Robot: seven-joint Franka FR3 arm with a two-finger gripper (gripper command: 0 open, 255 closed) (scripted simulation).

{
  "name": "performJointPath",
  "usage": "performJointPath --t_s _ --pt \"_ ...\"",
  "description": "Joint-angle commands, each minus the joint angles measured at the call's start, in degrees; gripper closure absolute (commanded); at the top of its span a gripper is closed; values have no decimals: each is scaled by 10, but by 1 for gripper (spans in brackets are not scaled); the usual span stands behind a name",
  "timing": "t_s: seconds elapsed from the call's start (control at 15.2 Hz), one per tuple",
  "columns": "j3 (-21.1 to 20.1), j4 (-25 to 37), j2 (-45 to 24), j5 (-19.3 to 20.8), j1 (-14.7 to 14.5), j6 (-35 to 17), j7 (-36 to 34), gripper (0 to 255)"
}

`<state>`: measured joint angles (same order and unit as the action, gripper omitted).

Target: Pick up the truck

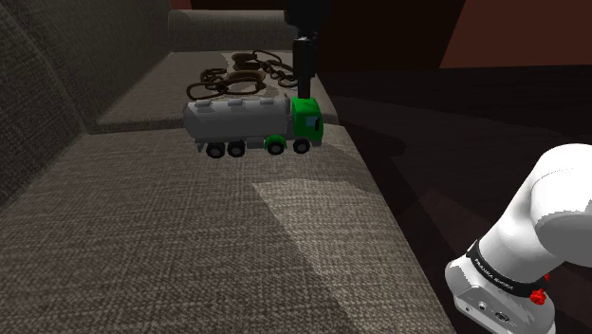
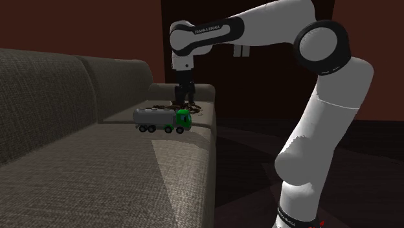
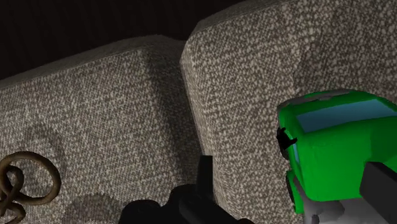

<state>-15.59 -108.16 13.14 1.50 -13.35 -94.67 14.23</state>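
Between the widely parted jaws of the gripper (image 3: 289, 165), the green cab of the grey-tanked truck (image 1: 247, 119) is seen unclasped on the sofa (image 1: 190, 247) seat, a brown coil (image 1: 232, 76) being left outside them.

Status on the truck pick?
Gripper open, over the green cab, nothing clasped. Tanker truck upright on the sofa seat near its edge. Brown coiled thing behind the truck, not blocking.
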Motion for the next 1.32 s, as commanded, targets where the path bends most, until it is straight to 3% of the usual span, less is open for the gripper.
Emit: performJointPath --t_s 0.0,0.46,1.06,1.12,1.25 --pt "-15 36 -34 6 -12 3 9 0" --pt "-62 142 -131 33 -51 19 33 0" --pt "-61 75 -123 31 -50 -41 30 0" --pt "-61 77 -125 32 -51 -41 30 255" --pt "-61 77 -125 32 -51 -41 29 255"
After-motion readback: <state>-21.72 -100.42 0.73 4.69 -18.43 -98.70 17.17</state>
